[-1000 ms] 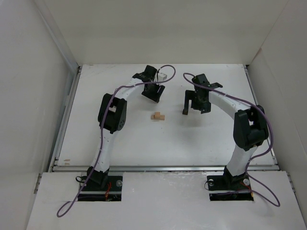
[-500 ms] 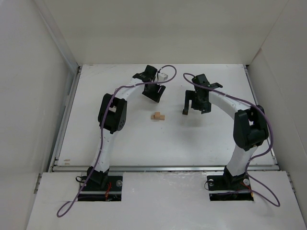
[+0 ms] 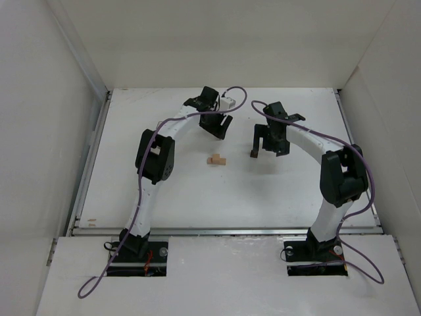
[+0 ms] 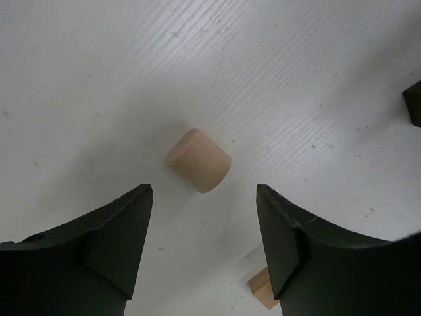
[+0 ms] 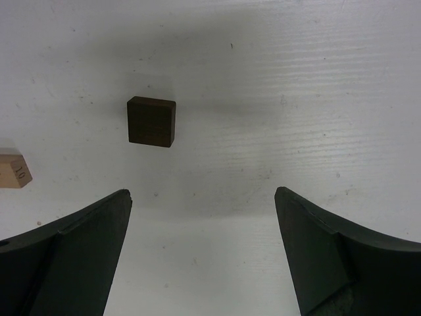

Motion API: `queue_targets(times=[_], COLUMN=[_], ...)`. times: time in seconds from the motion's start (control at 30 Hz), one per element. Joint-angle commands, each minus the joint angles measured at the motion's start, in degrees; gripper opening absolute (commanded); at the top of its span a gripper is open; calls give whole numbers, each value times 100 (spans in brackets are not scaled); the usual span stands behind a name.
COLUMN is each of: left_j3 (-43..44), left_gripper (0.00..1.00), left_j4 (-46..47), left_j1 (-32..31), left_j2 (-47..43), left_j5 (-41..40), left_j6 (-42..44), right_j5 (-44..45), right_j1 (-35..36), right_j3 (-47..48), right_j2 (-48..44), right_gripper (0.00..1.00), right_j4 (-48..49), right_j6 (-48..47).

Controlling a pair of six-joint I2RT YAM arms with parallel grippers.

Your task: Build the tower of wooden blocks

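Observation:
A small cluster of pale tan wooden pieces [image 3: 216, 159] lies mid-table. In the left wrist view a pale tan cylinder [image 4: 198, 160] lies just ahead of my left gripper [image 4: 204, 191], which is open and empty above the table. A tan block corner [image 4: 264, 289] shows by its right finger. The dark brown cube [image 5: 152, 122] lies on the table ahead and left of my open, empty right gripper [image 5: 204, 192]. It also shows in the top view [image 3: 253, 153]. A tan block [image 5: 13, 171] sits at the right wrist view's left edge. The left gripper [image 3: 219, 128] hovers behind the tan pieces and the right gripper [image 3: 270, 141] is beside the cube.
White walls enclose the table on the left, back and right. A metal rail [image 3: 223, 231] runs along the near edge. Purple cables loop off both arms. A dark shape [image 4: 413, 102] shows at the right edge of the left wrist view.
My left gripper has shifted slightly right and towards the back. The right arm and the blocks have not moved.

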Motion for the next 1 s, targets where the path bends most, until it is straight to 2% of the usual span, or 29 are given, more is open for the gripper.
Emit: queue_targets(times=[0.0,0.2,0.33,0.43,0.53,0.67,0.83,0.93,0.97], left_j3=[280,280,474,334,280,-158,-265,-518,-598], left_gripper=[61,64,66,66,66,66,66,66,66], left_j4=[38,179,127,450,513,899,847,794,794], left_j1=[-35,-263,-264,-211,-211,8,61,176,323], left_j2=[-60,1,151,151,-6,-542,-1341,-1728,-1965], left_j5=[55,108,371,617,775,1039,1039,619,121], left_j6=[155,595,209,-55,-187,-398,-398,-511,-600], right_j5=[96,96,96,175,-80,-203,-738,-1151,-1213], right_j1=[40,40,40,40,40,40,40,40,40], right_j3=[3,3,3,3,-49,187,899,1478,1636], right_j2=[-205,-205,-205,-310,-459,-548,-242,214,356], right_gripper=[95,95,95,95,95,95,95,94,92], right_j4=[93,93,93,171,417,655,866,937,937], right_j6=[64,64,64,134,134,73,-50,-50,-50])
